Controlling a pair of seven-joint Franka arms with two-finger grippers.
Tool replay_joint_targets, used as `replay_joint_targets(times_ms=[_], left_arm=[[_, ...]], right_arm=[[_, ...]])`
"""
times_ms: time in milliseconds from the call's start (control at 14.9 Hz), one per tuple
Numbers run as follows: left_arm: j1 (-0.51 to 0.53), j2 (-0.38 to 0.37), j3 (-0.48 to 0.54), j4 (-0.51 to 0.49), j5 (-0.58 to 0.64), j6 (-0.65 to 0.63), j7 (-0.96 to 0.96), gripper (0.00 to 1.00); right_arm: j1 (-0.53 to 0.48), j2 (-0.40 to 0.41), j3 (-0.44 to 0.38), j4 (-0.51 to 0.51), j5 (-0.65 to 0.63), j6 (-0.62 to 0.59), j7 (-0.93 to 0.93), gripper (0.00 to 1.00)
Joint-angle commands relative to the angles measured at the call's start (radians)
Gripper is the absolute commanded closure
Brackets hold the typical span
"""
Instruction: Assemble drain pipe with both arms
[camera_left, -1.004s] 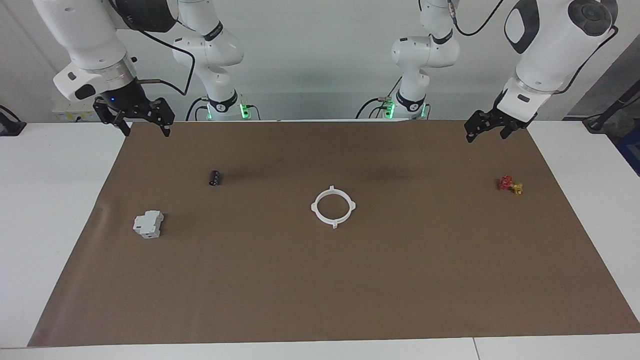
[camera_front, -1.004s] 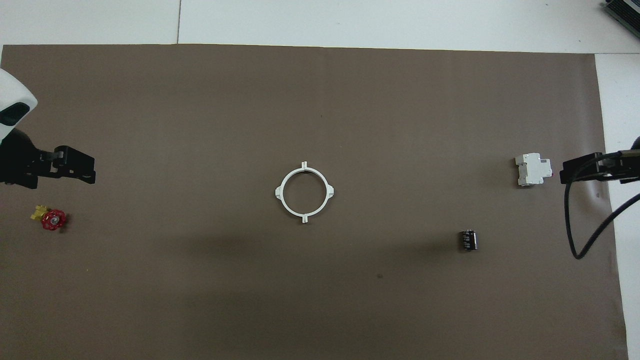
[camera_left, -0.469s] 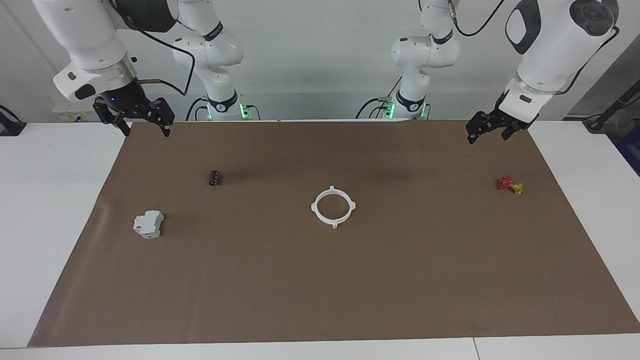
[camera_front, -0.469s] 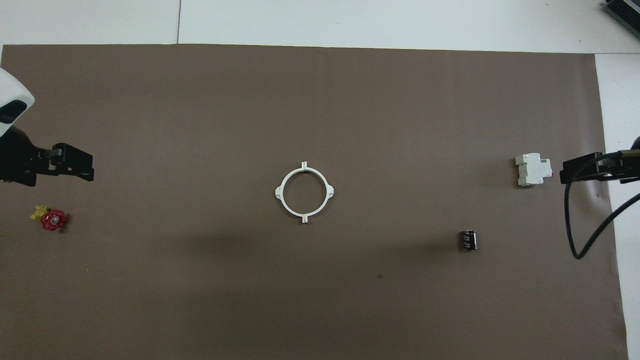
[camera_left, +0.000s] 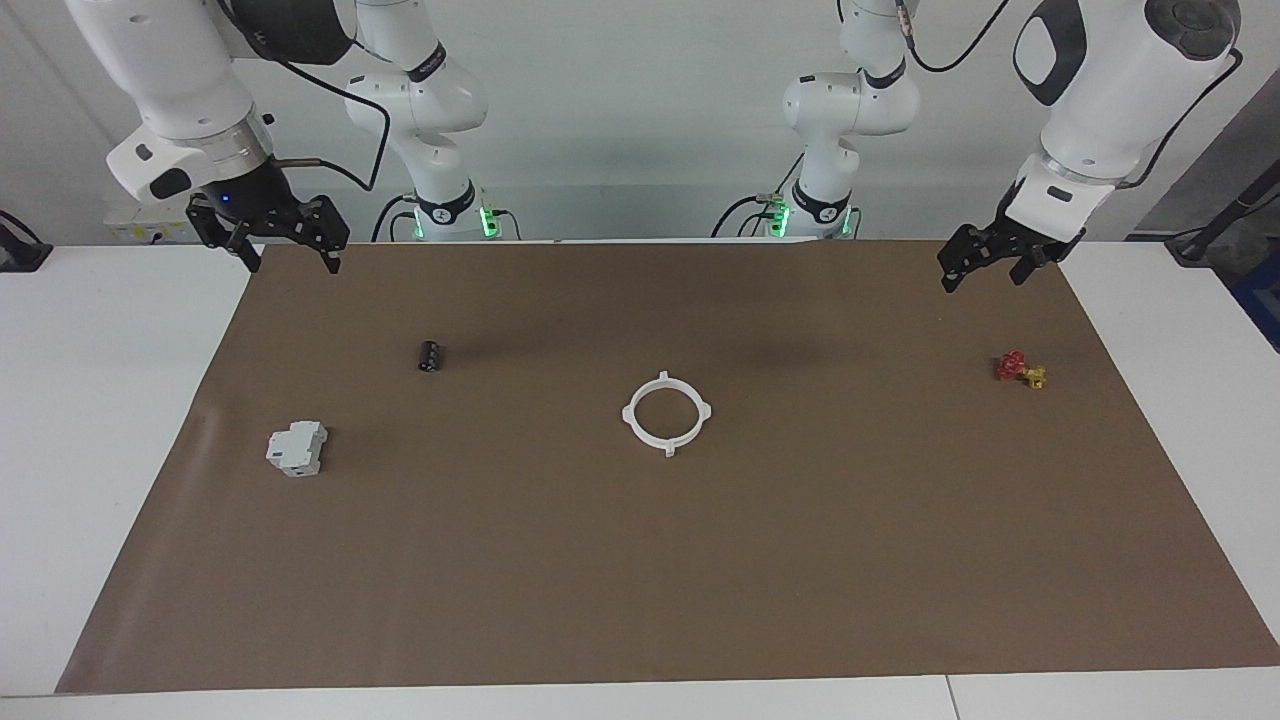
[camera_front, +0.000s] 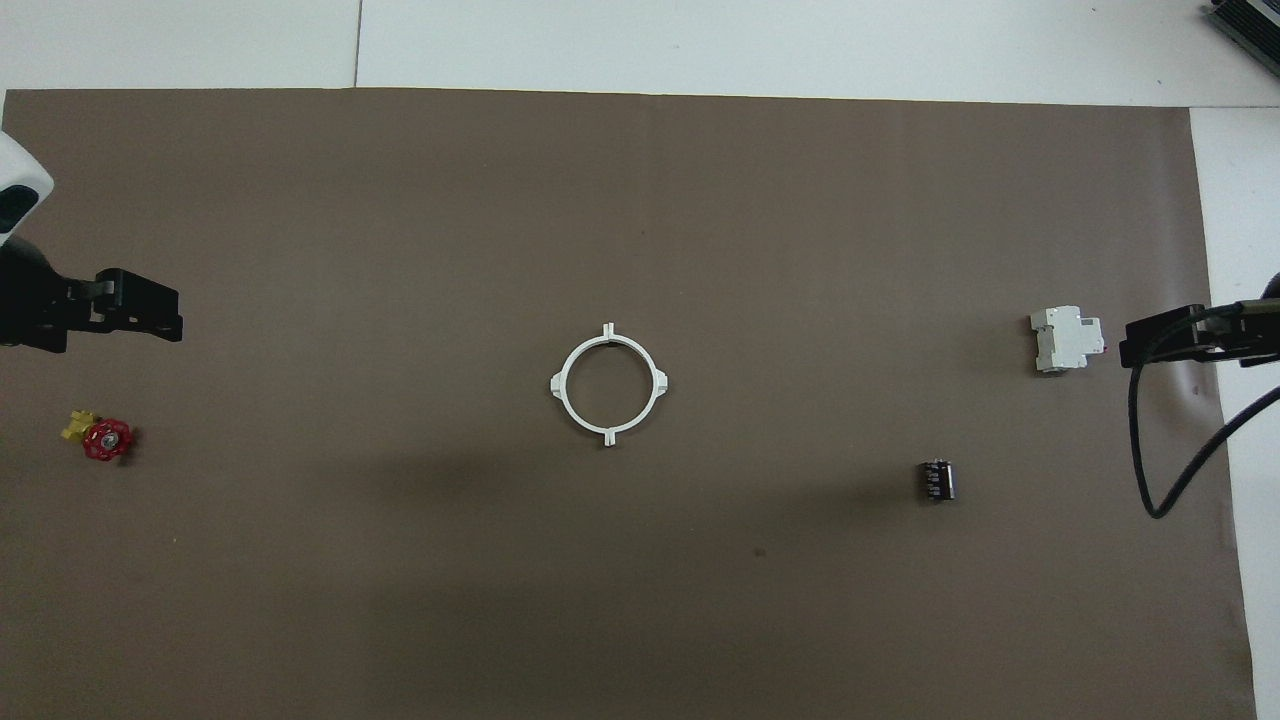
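Overhead view: drain pipe (camera_front: 608, 384) flat, closed ring; left end effector (camera_left: 981, 266) and right end effector (camera_left: 286, 243) spread, empty.

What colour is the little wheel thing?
The wheel is red with a yellow part; clearest from overhead.

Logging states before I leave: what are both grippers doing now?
Left gripper: open, holding nothing, over the mat's edge.
Right gripper: open, holding nothing.

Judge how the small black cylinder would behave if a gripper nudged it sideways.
The black cylinder seems to lie on its side on the brown mat, so it would likely roll. It looks small, probably light. Nothing stands close enough to stop it.
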Motion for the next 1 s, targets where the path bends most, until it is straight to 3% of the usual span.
replay_joint_targets(times_ms=[0,937], left_arm=[[-0.014,-0.001,0.013,0.009,-0.008,0.008,-0.006,0.00],[-0.014,-0.004,0.008,0.006,-0.050,0.031,-0.005,0.00]], right_arm=[[-0.014,-0.010,0.004,-0.005,0.014,-0.008,-0.025,0.00],[-0.012,-0.010,0.006,-0.005,0.014,-0.008,-0.025,0.00]])
